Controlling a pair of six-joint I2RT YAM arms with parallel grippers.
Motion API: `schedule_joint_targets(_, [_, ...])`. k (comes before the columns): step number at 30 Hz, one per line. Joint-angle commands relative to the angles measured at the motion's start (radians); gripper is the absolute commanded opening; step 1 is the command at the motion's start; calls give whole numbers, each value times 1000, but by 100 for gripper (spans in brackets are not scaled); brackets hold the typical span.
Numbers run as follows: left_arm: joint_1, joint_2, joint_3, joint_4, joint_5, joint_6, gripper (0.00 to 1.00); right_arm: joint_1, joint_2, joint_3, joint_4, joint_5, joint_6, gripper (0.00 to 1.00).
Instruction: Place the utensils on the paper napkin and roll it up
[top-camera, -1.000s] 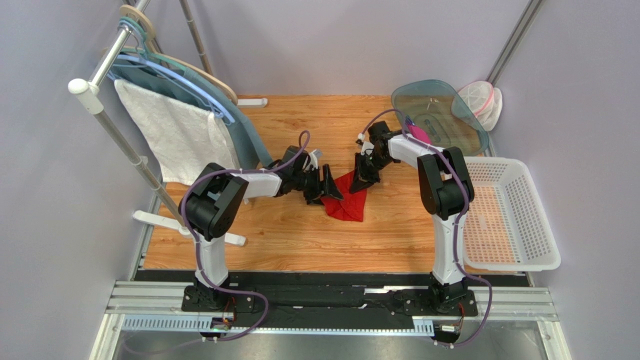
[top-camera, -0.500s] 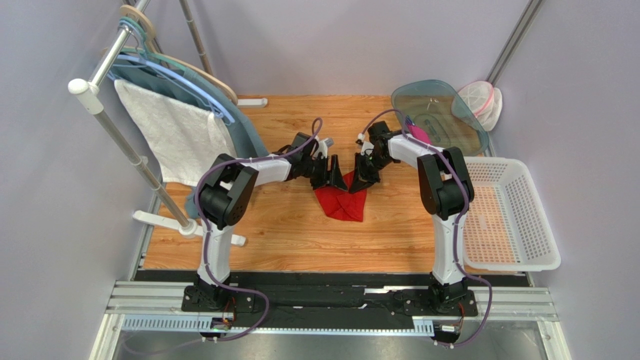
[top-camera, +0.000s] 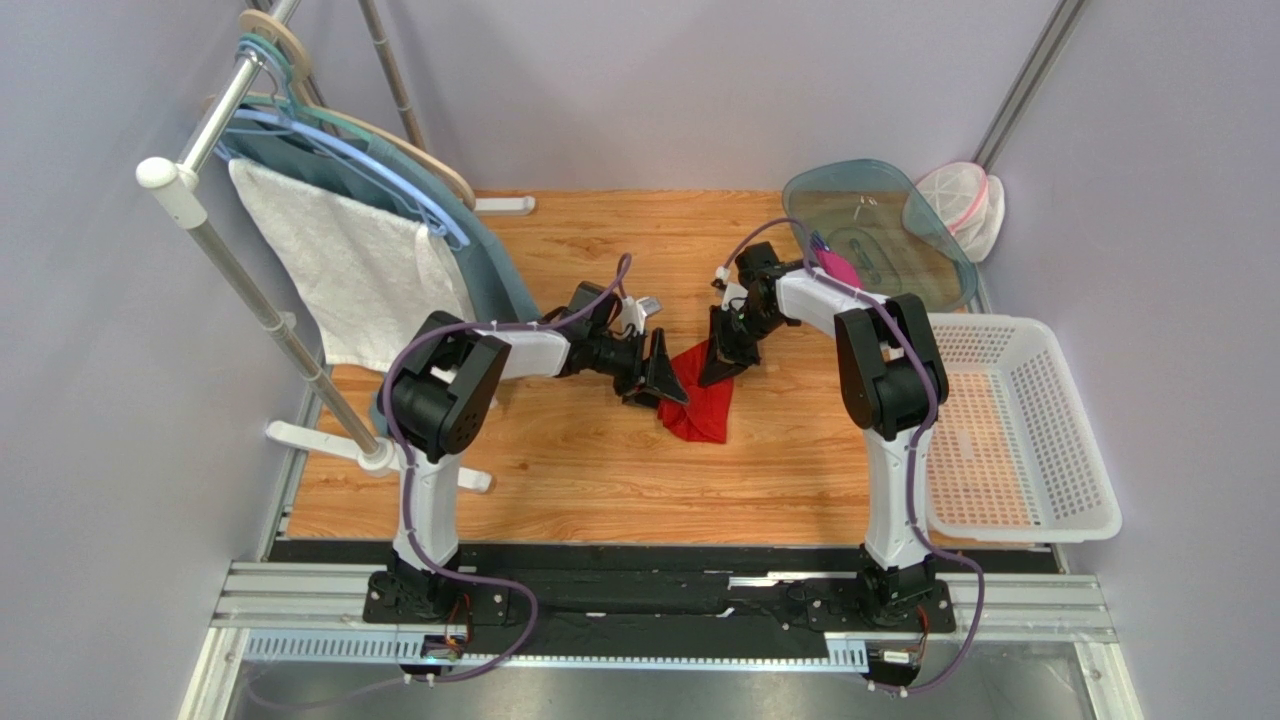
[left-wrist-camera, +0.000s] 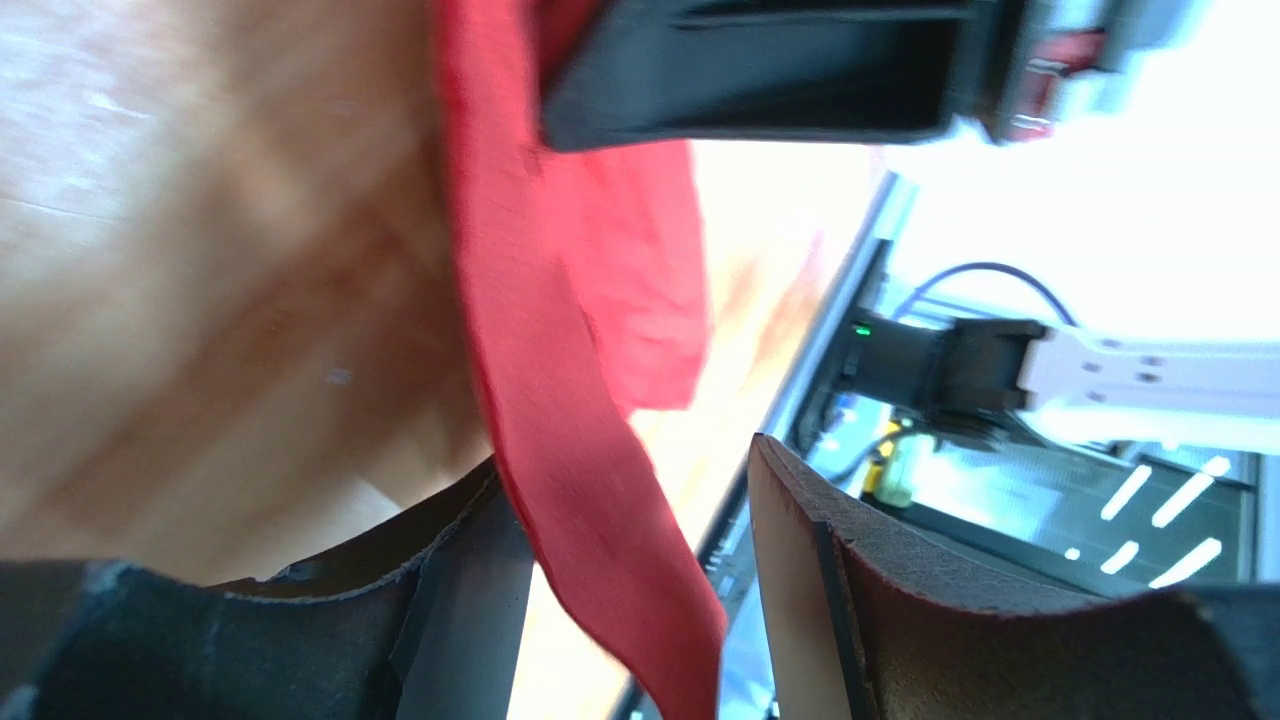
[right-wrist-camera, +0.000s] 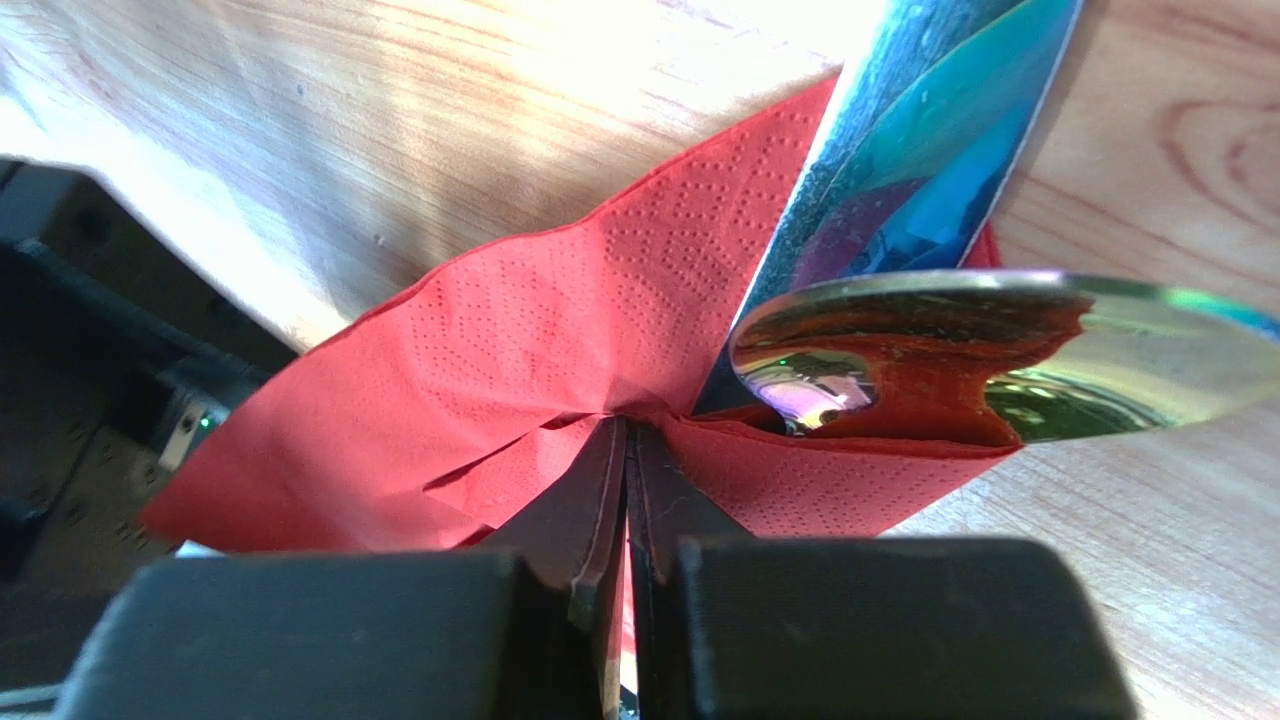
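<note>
One red paper napkin (top-camera: 700, 402) lies crumpled near the middle of the wooden desk (top-camera: 571, 473), with both arms meeting over its far end. The right gripper (right-wrist-camera: 627, 450) has its fingers pressed together on a raised fold of the napkin, pinching the paper at the point where its creases meet. Two utensils show in the right wrist view. A knife (right-wrist-camera: 917, 135) runs away from the pinch with its blade partly tucked under the paper. A spoon (right-wrist-camera: 1037, 353) lies across the knife, its bowl resting on the napkin's edge.

The left gripper (left-wrist-camera: 624, 465) has its fingers spread, and a hanging strip of napkin passes between them. The strip lies against one finger (left-wrist-camera: 466, 593) and clear of the other. One of the right gripper's fingers shows at the top of the left wrist view.

Bare wood stretches from the napkin towards the arm bases and out to the left. One white basket (top-camera: 1052, 368) sits along the desk's right edge, well apart from the napkin. One teal lid (top-camera: 879, 225) leans at the far right corner, and one white towel (top-camera: 353, 278) hangs at the left edge.
</note>
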Motion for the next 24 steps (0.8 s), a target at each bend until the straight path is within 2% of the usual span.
schedule_joint_targets(1, [2, -90, -28, 108, 88, -90, 63, 17, 78, -34, 12, 206, -43, 1])
schedule_joint_targets(7, [0, -113, -89, 134, 84, -158, 68, 17, 80, -31, 13, 208, -43, 1])
schedule_joint_targets(19, [-6, -117, -252, 168, -47, -246, 75, 17, 78, -38, 15, 215, -47, 1])
schedule_joint_targets(24, [-19, -139, -274, 295, -148, -308, 77, 17, 71, -55, 24, 214, -50, 1])
